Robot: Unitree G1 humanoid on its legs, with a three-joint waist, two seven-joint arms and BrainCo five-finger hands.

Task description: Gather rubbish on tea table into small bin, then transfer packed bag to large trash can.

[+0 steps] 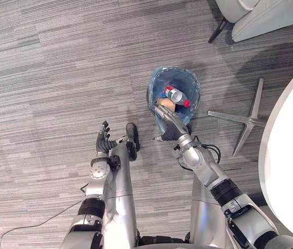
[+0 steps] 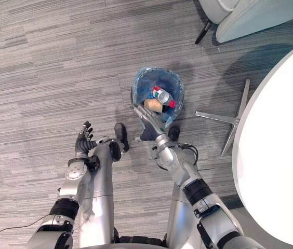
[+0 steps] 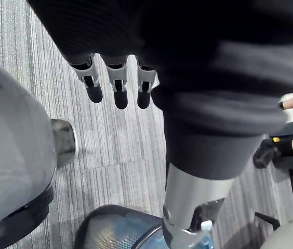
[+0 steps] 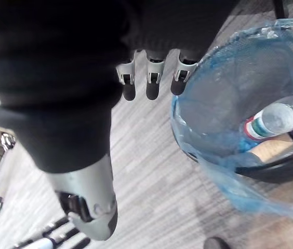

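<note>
Blue plastic bag [image 1: 161, 82] lines the small dark bin [image 4: 276, 168], which stands on grey striped carpet [image 1: 58, 78] in front of me. Inside it lie a clear bottle [image 1: 176, 96] with a red cap and, against the bottle, a tan scrap [image 1: 166, 104] that I cannot identify. From the head cameras my right hand [image 1: 170, 123] reaches over the bin's near rim. The right wrist camera adds what those views hide: straight, spread fingers [image 4: 152, 89] holding nothing, the nearest tip just beside the bag's crinkled edge, though I cannot tell whether it touches. That close view also shows mesh through the plastic. My left hand [image 1: 104, 140] hangs well apart from the bin, above the carpet, its fingers loosely extended and empty; its wrist camera looks past them to the bin's mesh wall [image 3: 116, 228] below. The wider head views take in the surroundings: a metal star-shaped chair base [image 1: 248, 120] near the bin, the curved edge of the white tea table [image 1: 292, 155] on my right, and a pale upholstered chair [image 1: 261, 18] beyond.
</note>
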